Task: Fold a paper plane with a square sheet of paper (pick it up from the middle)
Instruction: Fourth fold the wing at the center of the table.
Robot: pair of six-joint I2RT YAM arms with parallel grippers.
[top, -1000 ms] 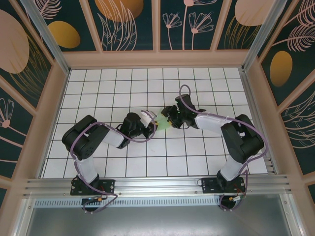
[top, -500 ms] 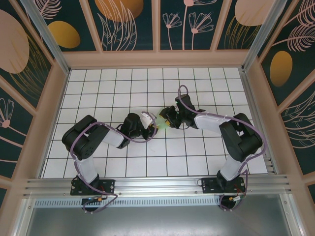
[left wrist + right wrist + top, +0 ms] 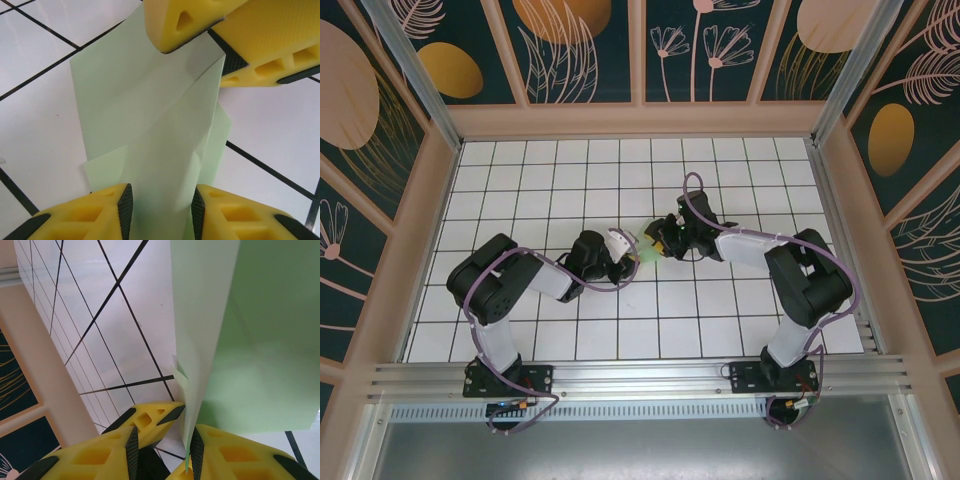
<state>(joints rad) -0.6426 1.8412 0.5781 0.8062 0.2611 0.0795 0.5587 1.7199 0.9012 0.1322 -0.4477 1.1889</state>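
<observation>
1. Left fingers [image 3: 85, 215] (yellow, with black pads) stand partly apart at the bottom edge of the left wrist view. The green paper [image 3: 150, 125] runs between the pads and fills the gap from pad to pad, its face toward the camera. Whether the pads press on it cannot be told.
2. Right fingers [image 3: 235, 460] are partly closed. In the right wrist view a narrow edge of the paper drops into the gap, close beside one pad, with open space to the other pad.
3. In the left wrist view the right fingers meet the far end of the paper. One tip lies over its top edge and the other sits at its upper corner.
4. Paper condition: partly folded, with a diagonal crease and overlapping layers. A small flap projects toward the right of the left wrist view.
5. Location: in the overhead view the paper lies between the two sets of fingers, which face each other tip to tip near the middle of the white tiled table [image 3: 720, 300].
</observation>
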